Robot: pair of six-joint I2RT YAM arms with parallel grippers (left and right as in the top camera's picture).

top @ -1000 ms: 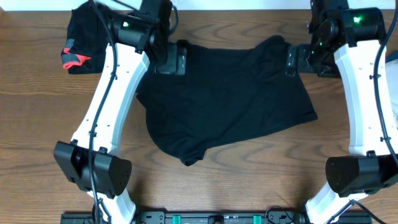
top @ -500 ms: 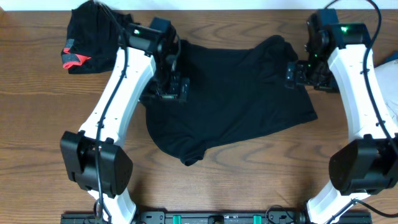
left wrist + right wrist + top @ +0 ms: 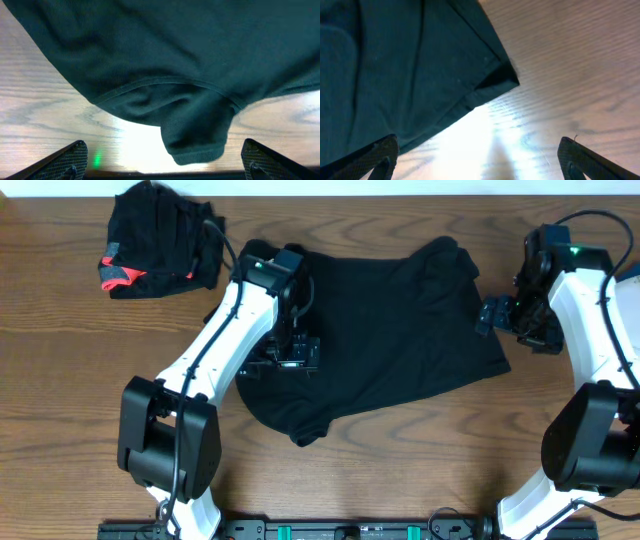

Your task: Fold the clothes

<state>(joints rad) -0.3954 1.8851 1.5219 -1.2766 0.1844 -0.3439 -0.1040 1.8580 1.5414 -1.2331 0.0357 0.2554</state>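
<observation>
Two garments: a plain black garment (image 3: 400,330) and a smaller trimmed garment (image 3: 150,240), black with a red-orange edge, both lying on the wooden counter (image 3: 60,380).
Plain black garment: spread loosely across the middle of the counter. It is rumpled along its far edge, and its near edge curves down to a small flap at the front.
Trimmed garment: bunched in a heap at the far left corner, close beside the plain one, with the red-orange edge on its left side.
Left gripper (image 3: 300,360): over the left part of the plain black garment, fingers spread wide with nothing between them.
Left wrist view: the fingertips (image 3: 65,160) sit at the bottom corners, far apart. A hemmed edge of dark fabric fills the upper picture, a folded tab hangs toward the gap, and pale wood shows on either side.
Right gripper (image 3: 490,315): just beside the garment's right edge, fingers spread wide and holding nothing.
Right wrist view: the fingertips (image 3: 375,155) are at the bottom corners. A corner of the fabric lies at upper left, with bare wood below it and to the right.
Contact: neither gripper touches the cloth.
</observation>
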